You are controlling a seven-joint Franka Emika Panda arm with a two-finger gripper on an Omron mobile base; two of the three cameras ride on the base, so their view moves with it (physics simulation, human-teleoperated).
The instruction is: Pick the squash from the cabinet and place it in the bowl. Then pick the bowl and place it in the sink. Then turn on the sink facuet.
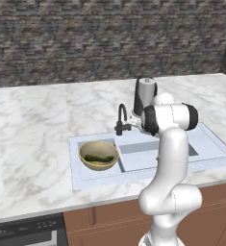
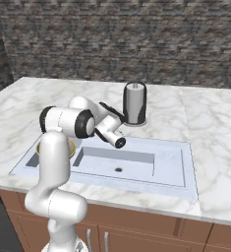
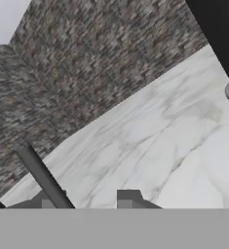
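- My bowl (image 1: 98, 155) already sits in the left part of the sink (image 1: 148, 154), with the squash (image 1: 99, 158) lying inside it — so by my judgement the 1 step left is turning on the faucet (image 1: 121, 120).
- My gripper (image 3: 86, 202) hangs low over the back rim of the sink, just beside the faucet; my 2 finger tips (image 3: 128, 199) stand a little apart with nothing between them — a narrow gap, holding nothing.
- From the hand view, a thin dark bar (image 3: 40, 177) crosses in front of my left finger tip; I take it for part of the faucet, but I cannot tell which part.
- To do this well, I should get the handle squarely against a finger, then push in a slow arc and not a jab.
- Behind the faucet stands the grey canister (image 1: 144, 96); I should keep my wrist from knocking it.
- Beyond lie the marble counter (image 1: 32, 125) and the stone wall (image 1: 85, 38).
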